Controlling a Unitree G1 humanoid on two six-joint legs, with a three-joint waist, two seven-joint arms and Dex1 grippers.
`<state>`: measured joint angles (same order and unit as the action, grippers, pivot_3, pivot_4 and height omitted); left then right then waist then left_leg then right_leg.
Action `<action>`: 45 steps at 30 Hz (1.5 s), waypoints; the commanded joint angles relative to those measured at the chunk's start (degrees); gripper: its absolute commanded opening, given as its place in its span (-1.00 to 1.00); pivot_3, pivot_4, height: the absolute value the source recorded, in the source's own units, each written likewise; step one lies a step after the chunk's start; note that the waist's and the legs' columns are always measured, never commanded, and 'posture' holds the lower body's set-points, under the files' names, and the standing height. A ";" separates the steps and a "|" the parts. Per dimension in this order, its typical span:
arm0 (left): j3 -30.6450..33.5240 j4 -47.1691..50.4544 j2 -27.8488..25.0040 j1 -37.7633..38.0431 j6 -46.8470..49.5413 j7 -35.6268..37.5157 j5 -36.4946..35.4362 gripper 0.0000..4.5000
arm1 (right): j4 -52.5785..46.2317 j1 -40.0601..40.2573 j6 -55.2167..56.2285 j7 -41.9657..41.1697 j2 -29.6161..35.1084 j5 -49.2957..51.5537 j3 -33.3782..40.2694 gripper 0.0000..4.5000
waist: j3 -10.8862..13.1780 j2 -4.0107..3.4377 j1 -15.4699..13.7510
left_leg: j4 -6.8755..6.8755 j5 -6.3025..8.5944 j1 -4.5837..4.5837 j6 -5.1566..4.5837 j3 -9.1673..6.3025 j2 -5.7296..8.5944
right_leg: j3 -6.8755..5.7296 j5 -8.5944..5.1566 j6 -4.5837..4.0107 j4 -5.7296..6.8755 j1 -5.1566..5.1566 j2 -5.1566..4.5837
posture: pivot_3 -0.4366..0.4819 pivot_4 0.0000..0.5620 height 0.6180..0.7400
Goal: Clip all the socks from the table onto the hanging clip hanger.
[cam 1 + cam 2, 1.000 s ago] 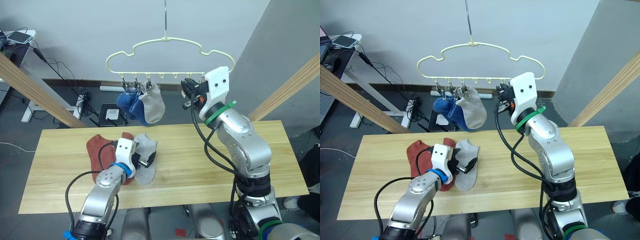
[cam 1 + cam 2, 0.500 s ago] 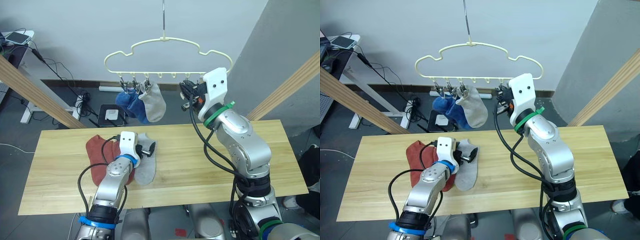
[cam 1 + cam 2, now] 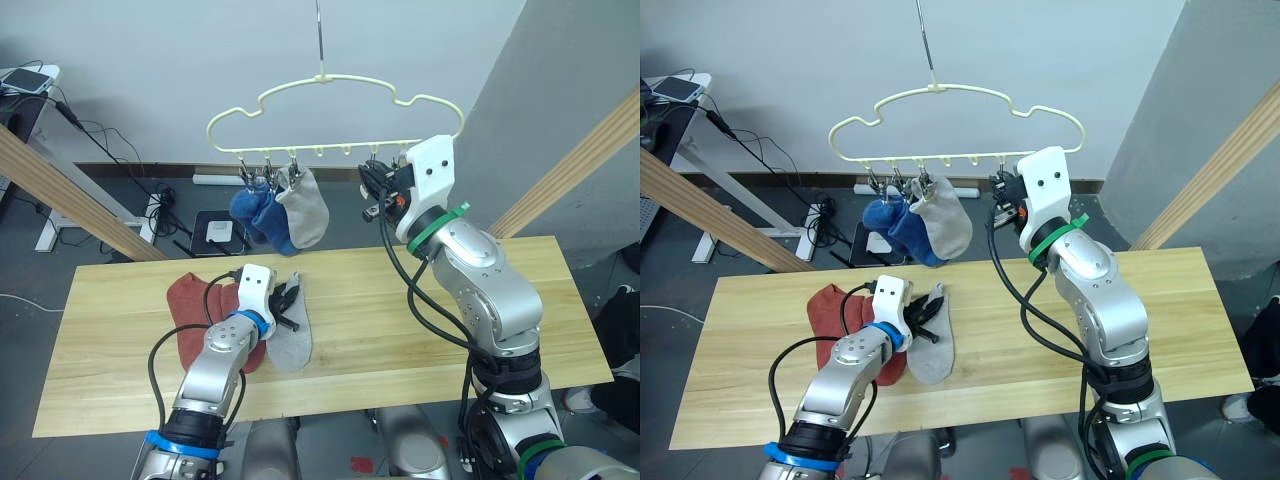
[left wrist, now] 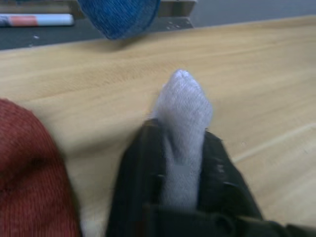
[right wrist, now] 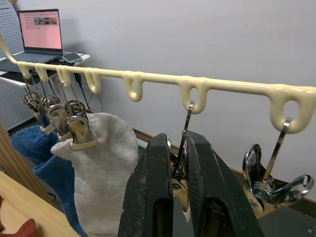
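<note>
Three socks (image 3: 285, 205) already clipped on clip hanger (image 3: 330, 100), upper centre. Grey sock (image 4: 181, 133) on table (image 3: 420, 320), lower left, pinched by left gripper (image 3: 290, 303) for lifting. Right gripper (image 5: 178, 168) clamped on a clip (image 5: 181, 170), likely readying it.

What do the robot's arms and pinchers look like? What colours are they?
Both arms are chunky rounded silver metal with black cables looping along them. Each wrist ends in a white block carrying two black fingers. The left gripper has a blue band behind its block; the right gripper has a green one and small orange bits.
</note>
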<state>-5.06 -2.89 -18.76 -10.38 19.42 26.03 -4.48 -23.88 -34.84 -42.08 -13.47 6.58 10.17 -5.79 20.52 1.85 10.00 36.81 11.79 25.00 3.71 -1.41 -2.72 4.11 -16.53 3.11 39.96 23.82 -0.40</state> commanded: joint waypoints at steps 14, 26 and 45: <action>-1.40 -1.80 -0.47 -16.13 -19.17 22.54 -8.32 -1.00 | -5.44 -0.93 -2.59 0.44 -0.39 2.39 1.84 -0.97 | 0.00 0.00 -0.04 | -0.10 0.00 0.07 0.00 0.03 0.02 | 0.00 0.00 0.00 -0.13 0.05 -0.02 | -0.77 0.24 0.87; -3.43 -6.82 5.76 -21.56 -21.71 13.36 -1.69 -1.00 | -6.58 -1.98 -6.31 1.72 -2.80 6.36 2.81 -0.97 | 0.00 0.00 1.25 | -0.09 0.00 0.07 -0.01 0.00 0.03 | 0.00 0.00 0.01 -0.10 0.04 0.00 | -0.76 0.24 0.87; -1.72 -4.24 8.76 -22.20 -20.76 9.96 -3.72 -1.00 | -6.62 -1.23 -5.34 1.75 -0.65 6.27 0.69 -0.97 | 0.00 0.00 1.25 | -0.10 0.00 0.10 -0.01 0.01 0.03 | 0.00 -0.01 0.01 -0.15 0.05 0.00 | -0.74 0.20 0.87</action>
<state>-7.05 -10.67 -10.70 -32.55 -1.40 36.56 -6.75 -26.91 -36.05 -49.01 -11.28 5.79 16.49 -4.27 20.53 1.85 11.25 36.71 11.79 25.09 3.70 -1.40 -2.69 4.11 -16.54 3.13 39.81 23.87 -0.40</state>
